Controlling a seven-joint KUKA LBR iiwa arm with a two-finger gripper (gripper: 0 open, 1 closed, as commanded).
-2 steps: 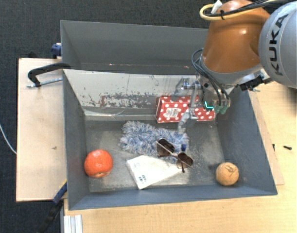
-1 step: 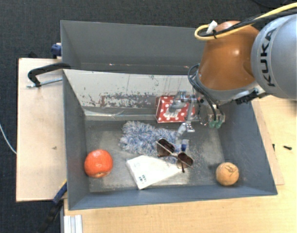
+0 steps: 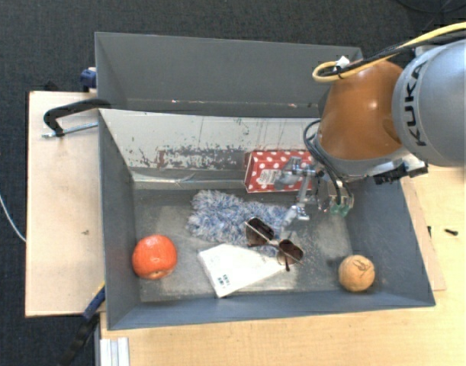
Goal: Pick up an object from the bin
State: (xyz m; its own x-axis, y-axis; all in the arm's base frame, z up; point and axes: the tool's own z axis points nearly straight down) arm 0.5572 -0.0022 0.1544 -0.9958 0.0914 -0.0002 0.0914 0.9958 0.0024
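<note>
the brown sunglasses [image 3: 272, 241] lie on the floor of the bin [image 3: 117, 227], near its middle. we judge them the likeliest pick, and we see nothing gripped. the gripper [image 3: 318, 203] hangs just beyond the sunglasses and a little to their right. we cannot tell whether the claw is spread or pressed together.

a white card [image 3: 236, 269] touches the sunglasses on their near left. just left of them lies a blue-white fluffy cloth [image 3: 217, 210], and beyond them a red white-dotted box [image 3: 271, 170]. well to the left of the sunglasses sits an orange [image 3: 154, 256], and to their right, apart, a tan ball [image 3: 356, 272].

we take this for the approach step. the next move calls for centring over the thin frame and coming down straight, since the card beside it could get caught too.
</note>
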